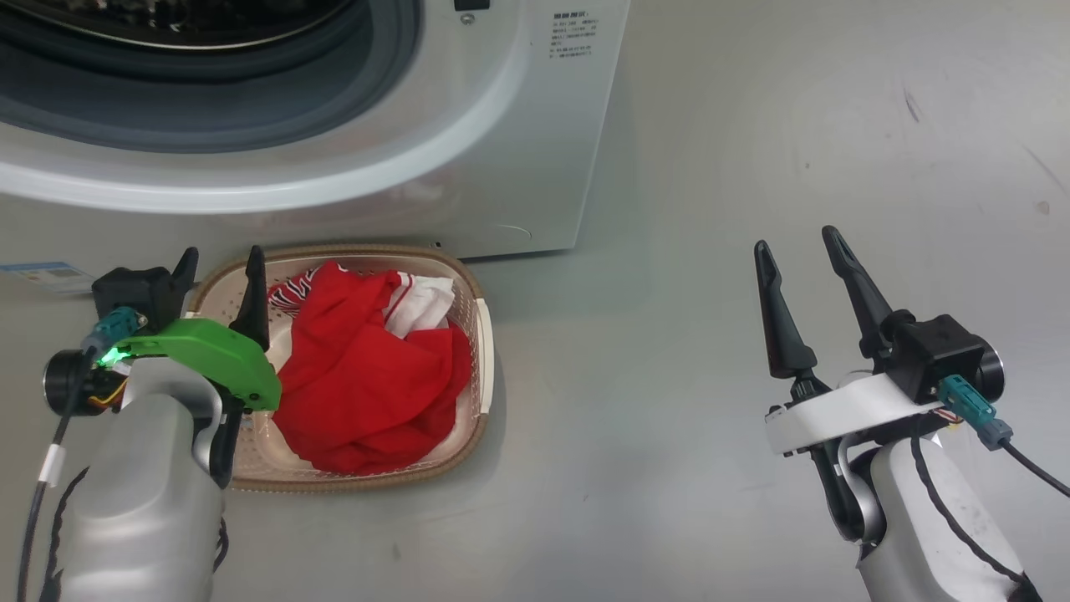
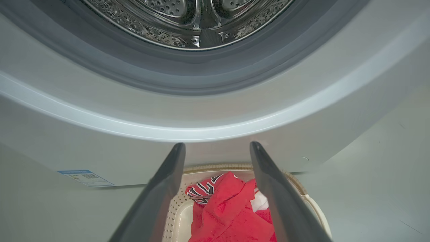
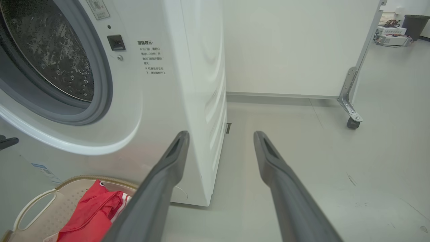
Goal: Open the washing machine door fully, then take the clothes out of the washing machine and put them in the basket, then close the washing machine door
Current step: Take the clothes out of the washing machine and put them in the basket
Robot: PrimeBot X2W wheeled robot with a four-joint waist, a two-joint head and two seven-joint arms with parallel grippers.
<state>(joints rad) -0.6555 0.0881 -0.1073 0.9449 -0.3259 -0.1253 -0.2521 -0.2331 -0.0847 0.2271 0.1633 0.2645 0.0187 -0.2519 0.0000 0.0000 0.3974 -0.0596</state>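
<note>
Left gripper, fingers spread and empty, over the basket rim; clothes inside at 4 o'clock, washing machine at 12. Right gripper spread, empty. Risk — reaching for the door, a finger snags fabric or tips the basket.

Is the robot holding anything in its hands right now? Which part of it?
Nothing is held. The left tool and the right tool are both open and empty. The clothes lie loose in the basket.
</note>
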